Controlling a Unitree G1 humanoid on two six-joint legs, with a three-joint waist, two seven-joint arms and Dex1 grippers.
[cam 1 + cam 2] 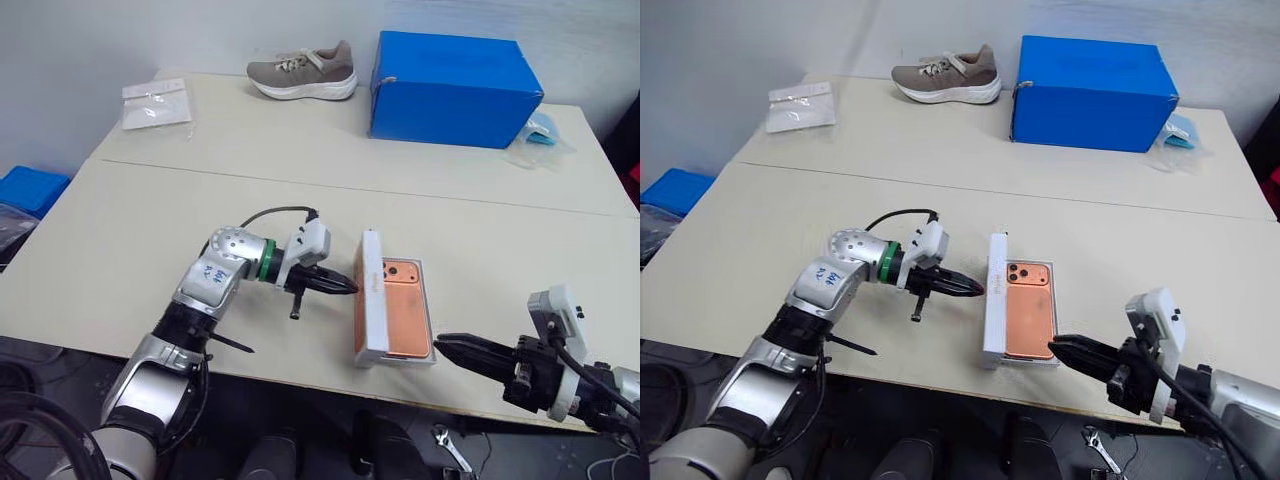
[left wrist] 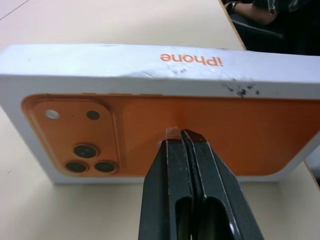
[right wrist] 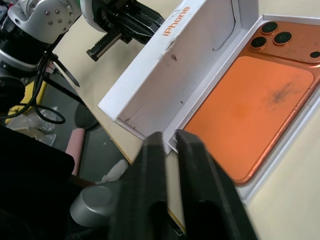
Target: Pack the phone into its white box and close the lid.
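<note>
The copper-orange phone lies back up in the white box near the table's front edge, camera block at the far end. The lid stands on its long edge along the box's left side, leaning slightly over the phone. Its orange outer face is turned toward my left gripper. That gripper is shut, and its tips sit at or against the orange face. My right gripper is shut and empty, just off the box's near right corner. The lid's white inside faces the phone.
At the back of the table stand a large blue box and a grey shoe. A clear plastic bag lies back left, another packet back right. The table's front edge runs just below the white box.
</note>
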